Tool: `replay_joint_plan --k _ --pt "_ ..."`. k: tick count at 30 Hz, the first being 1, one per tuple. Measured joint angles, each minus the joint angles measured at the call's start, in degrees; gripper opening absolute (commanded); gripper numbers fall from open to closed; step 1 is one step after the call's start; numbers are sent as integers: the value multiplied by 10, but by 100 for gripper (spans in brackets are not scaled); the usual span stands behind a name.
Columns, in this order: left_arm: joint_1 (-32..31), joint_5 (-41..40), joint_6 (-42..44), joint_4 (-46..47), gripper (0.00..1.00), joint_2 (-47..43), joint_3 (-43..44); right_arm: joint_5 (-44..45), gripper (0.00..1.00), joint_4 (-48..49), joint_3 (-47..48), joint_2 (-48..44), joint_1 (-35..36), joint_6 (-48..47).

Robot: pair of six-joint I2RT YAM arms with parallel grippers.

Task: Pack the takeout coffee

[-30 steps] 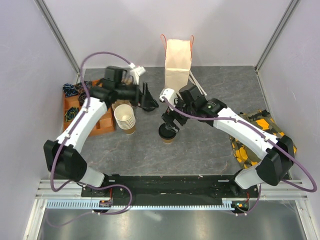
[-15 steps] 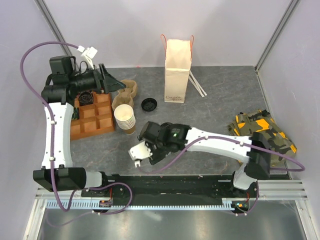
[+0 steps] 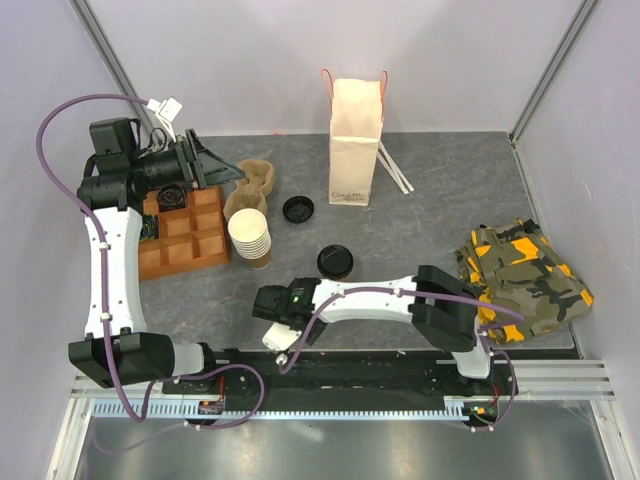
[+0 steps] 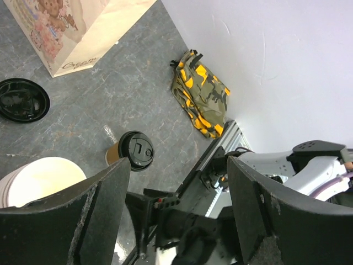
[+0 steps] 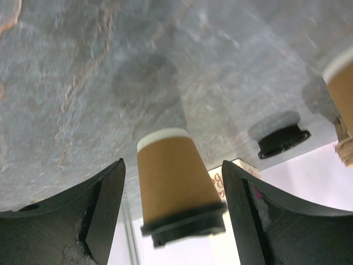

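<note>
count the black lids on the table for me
2. One loose black lid lies flat beside the paper bag; the other sits on the takeout coffee mid-table. A dark round thing in the wooden tray might be a third; unclear.

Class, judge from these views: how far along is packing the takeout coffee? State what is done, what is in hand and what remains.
Done: the takeout coffee is lidded and stands upright on the table.
In hand: nothing. The left gripper and the right gripper are both open, empty and apart from the cup.
Left: grasp the cup and set it inside the paper bag at the back.
</note>
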Motion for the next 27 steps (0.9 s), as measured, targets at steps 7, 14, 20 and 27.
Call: replay_joint_plan --k 7,14,20,27 --pt "4 14 -10 11 78 0 -5 37 79 -8 21 80 2 -14" --pt "7 20 -14 16 78 0 -8 51 78 -18 43 114 -30 -23" --pt "8 26 -21 24 78 0 -24 53 76 -25 44 115 -69 -25" --pt "9 27 -27 28 78 0 -32 53 73 -30 44 127 -110 -26"
